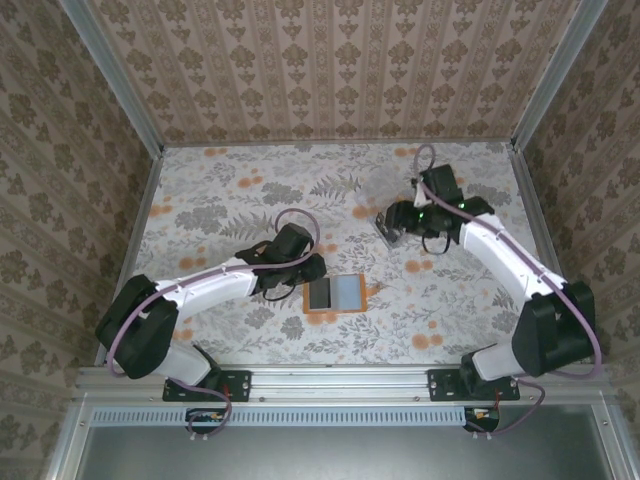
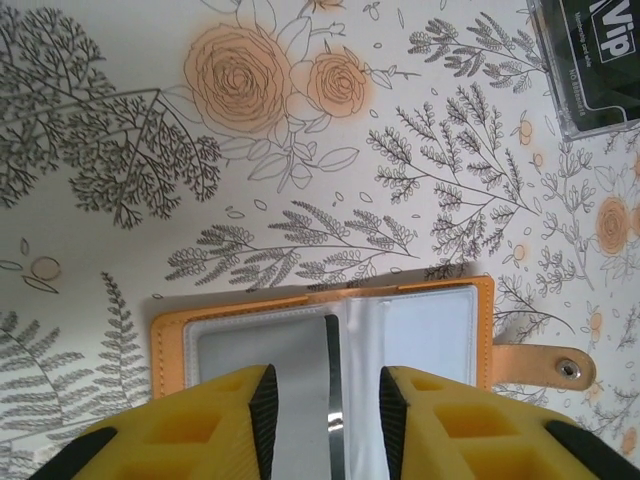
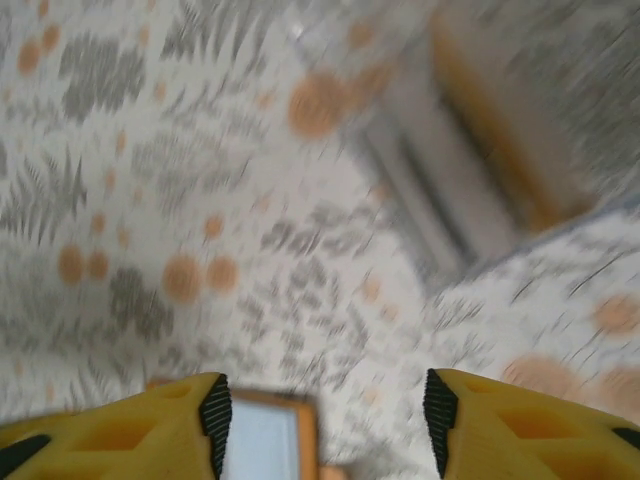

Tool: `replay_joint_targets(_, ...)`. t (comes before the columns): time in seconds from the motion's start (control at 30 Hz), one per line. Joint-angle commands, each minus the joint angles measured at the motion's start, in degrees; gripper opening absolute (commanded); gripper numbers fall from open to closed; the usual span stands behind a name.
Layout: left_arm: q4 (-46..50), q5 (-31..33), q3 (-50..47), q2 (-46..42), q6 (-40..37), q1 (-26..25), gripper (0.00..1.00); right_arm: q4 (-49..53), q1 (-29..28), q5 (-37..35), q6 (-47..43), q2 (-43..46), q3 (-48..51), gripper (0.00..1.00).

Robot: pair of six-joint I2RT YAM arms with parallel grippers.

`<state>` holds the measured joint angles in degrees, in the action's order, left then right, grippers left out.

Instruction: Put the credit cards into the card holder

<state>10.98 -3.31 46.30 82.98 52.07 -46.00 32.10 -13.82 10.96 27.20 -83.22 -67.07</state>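
The small orange fold-over card holder (image 1: 334, 314) lies open and flat on the flowered tablecloth (image 1: 220, 200), near the front edge between my two arms. Its snap tab (image 2: 545, 365) sticks out at one side. A light grey plastic card (image 2: 255, 350) sits in one clear pocket. My left gripper (image 2: 323, 420) hovers right over the holder, yellow fingers (image 2: 215, 425) parted, clamping nothing. Farther back, a clear plastic box (image 2: 590, 100) holds a black card (image 2: 600, 40). My right gripper (image 3: 325, 410) is spread wide and empty above the cloth. That view is smeared, so the orange-rimmed shape below is only probably the holder.
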Motion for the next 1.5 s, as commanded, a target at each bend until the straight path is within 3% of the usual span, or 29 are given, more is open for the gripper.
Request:
replay_joint_targets(0.0, 0.9, 1.0, 2.3, -1.5, -2.5, 0.8, 0.39, 1.3, 4.2, -0.3, -3.7, -6.7, -5.8, 0.61)
replay_joint_targets(0.27, 0.5, 0.7, 3.3, -1.3, -3.4, 1.5, 0.45, 4.4, 9.9, 1.8, -7.3, -22.3, -20.2, 0.69)
replay_joint_targets(0.63, 0.2, -0.8, 3.2, -0.3, -3.6, 3.0, 0.46, 3.9, 11.0, 19.4, -8.0, -32.0, -25.8, 0.70)
replay_joint_targets(0.97, 0.2, -1.5, 3.2, -0.1, -3.7, 3.3, 0.45, 2.3, 8.5, 26.8, -8.2, -32.4, -24.8, 0.70)
replay_joint_targets(1.23, 0.1, -1.3, 2.8, -0.5, -3.3, 3.3, 0.45, -2.7, 5.0, 26.3, -2.1, -27.3, -18.6, 0.70)
replay_joint_targets(1.47, 0.3, -0.8, 2.6, -1.3, -3.4, 3.4, 0.45, -2.5, 1.5, 20.8, 1.1, -23.4, -14.7, 0.69)
